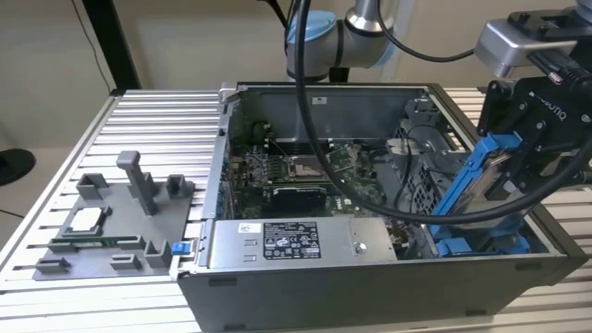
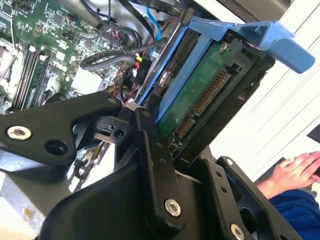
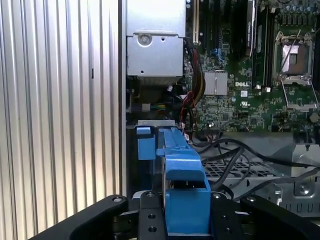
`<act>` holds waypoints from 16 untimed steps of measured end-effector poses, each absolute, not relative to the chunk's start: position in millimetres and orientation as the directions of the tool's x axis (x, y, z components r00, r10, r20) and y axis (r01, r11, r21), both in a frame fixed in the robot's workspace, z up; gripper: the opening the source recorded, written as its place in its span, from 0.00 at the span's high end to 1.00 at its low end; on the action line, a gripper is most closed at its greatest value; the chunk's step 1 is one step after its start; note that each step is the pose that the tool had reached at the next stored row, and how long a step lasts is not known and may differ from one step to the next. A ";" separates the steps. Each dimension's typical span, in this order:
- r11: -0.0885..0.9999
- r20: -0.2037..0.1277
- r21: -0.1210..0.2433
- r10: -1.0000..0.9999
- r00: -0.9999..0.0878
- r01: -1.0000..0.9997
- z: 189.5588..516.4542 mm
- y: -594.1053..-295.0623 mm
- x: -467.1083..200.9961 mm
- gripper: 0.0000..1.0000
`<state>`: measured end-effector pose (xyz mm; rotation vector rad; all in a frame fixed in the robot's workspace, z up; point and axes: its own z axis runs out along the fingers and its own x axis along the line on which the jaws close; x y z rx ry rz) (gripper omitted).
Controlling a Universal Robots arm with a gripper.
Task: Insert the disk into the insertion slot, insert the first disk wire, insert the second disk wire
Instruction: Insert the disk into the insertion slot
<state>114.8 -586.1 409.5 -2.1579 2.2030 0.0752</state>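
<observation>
**Disk point(image 1: 467, 184) clamped at a slant over the insertion slot point(image 1: 481, 246)**

The black two-fingered gripper point(image 1: 507, 166) is closed on the disk, a flat rectangular hard drive clipped in a bright blue plastic frame. In the first wrist view its fingers point(image 3: 150, 216) press against opposite sides of the frame point(image 3: 182, 195), with no gap showing. In the second wrist view the drive's green circuit-board face point(image 2: 200, 95) and its row of connector pins are turned to the camera, and the frame's blue handle tab point(image 2: 272, 37) sticks out past the fingers.

In the exterior view the disk stands tilted at that view's right end of the open dark grey computer case point(image 1: 370, 291). Its lower end points down toward the insertion slot, a narrow bay with bright blue plastic rails in a perforated dark grey metal cage point(image 3: 250, 167). Whether the disk's lower end touches the rails cannot be told.

Beside the slot lies the grey labelled power-supply box point(image 1: 296, 239). Beyond it is the green motherboard point(image 1: 296, 166), and thick black cables point(image 1: 319, 152) loop across the case. On the ribbed aluminium table point(image 1: 148, 111), well apart on the exterior view's left, sits a grey plastic jig point(image 1: 111, 232). A person's hand point(image 2: 295, 170) with a blue sleeve point(image 2: 295, 215) shows past the gripper in the second wrist view.
</observation>
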 end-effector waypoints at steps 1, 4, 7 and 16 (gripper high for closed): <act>0.021 -0.075 -0.005 -0.997 -0.020 -1.000 408.2 -586.0 114.8 1.00; 0.021 -0.075 -0.005 -0.997 -0.021 -1.000 403.5 -585.9 114.8 1.00; 0.022 -0.076 -0.005 -0.997 -0.021 -1.000 398.5 -585.9 114.8 1.00; 0.026 -0.076 -0.003 -0.997 -0.026 -1.000 384.5 -585.3 114.8 1.00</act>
